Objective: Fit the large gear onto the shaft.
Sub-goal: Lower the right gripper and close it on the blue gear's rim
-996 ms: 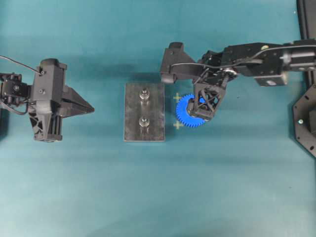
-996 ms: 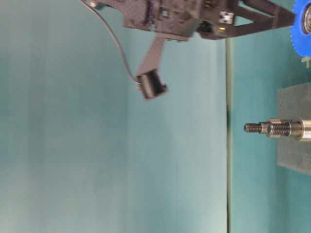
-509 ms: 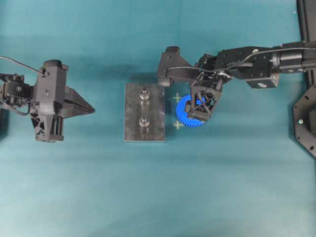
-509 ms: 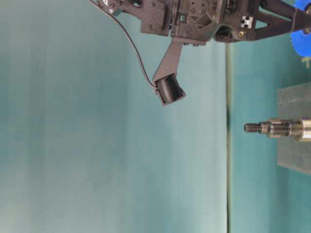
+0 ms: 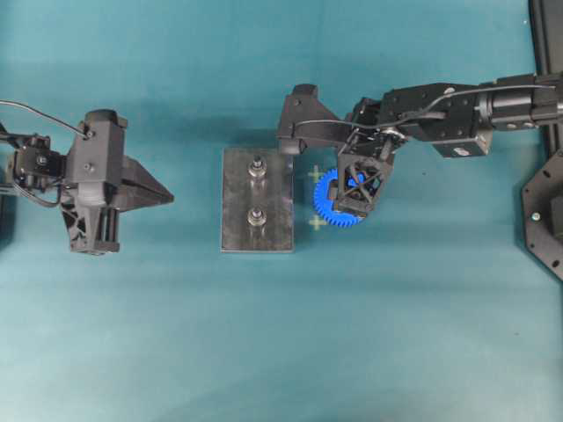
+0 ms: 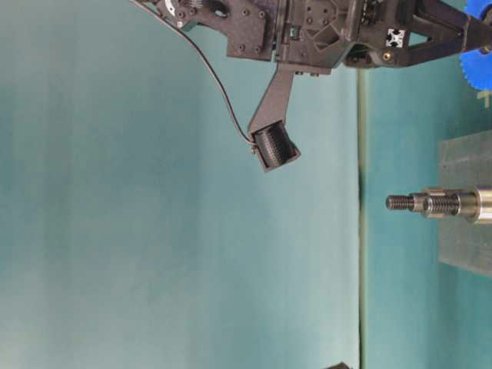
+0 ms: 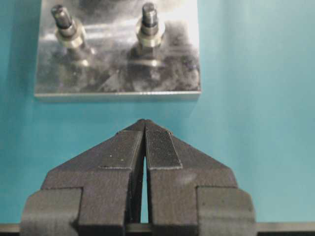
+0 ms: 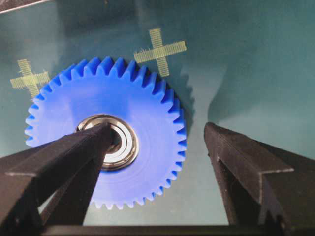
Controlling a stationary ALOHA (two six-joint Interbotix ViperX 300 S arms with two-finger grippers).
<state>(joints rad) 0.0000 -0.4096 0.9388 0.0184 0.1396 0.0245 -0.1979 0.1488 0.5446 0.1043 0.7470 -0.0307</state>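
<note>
The right gripper [image 8: 157,142], open, straddles the gear [image 8: 106,140] by the plate's [image 5: 236,211] right edge. One finger [image 8: 74,157] is over its bearing, the other outside its rim. The left gripper [image 7: 144,129] is closed and empty.

The large gear [image 8: 106,142] looks like smooth, bright blue plastic with a soft sheen, and a polished silvery metal bearing [image 8: 120,142] sits at its centre. The plate [image 7: 118,49] is dull grey metal, scuffed and smeared, with hazy reflections. Each shaft [image 7: 149,22] is silvery steel, threaded at the tip and shiny at the collar. The left gripper [image 7: 144,142] fingers [image 7: 160,147] are matt black plastic with finely ribbed pads. The table [image 5: 264,334] is a matt teal surface bearing pale, frayed tape crosses [image 8: 160,49].
</note>
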